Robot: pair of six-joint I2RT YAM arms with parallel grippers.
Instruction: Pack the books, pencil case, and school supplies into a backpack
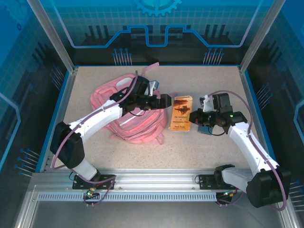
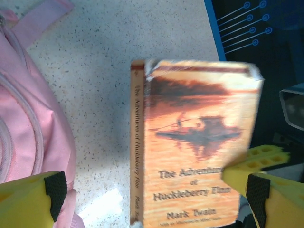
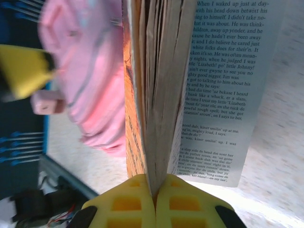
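The pink backpack (image 1: 128, 111) lies at the left middle of the table and also shows as pink fabric (image 2: 28, 109) (image 3: 90, 71). One of the books, tan-orange with a dark river picture (image 1: 181, 113) (image 2: 194, 142), is held up in the air just right of it. My right gripper (image 1: 197, 117) (image 3: 155, 190) is shut on a bundle of this book's pages at its right edge, and one printed page (image 3: 223, 85) fans loose. My left gripper (image 1: 161, 100) (image 2: 152, 204) hovers open between the backpack and the book, holding nothing. The pencil case and other supplies are out of view.
A small teal flat piece (image 1: 205, 129) lies under my right wrist. A blue rim (image 1: 251, 102) and metal posts border the speckled table (image 1: 142, 152). My left arm stretches across the backpack.
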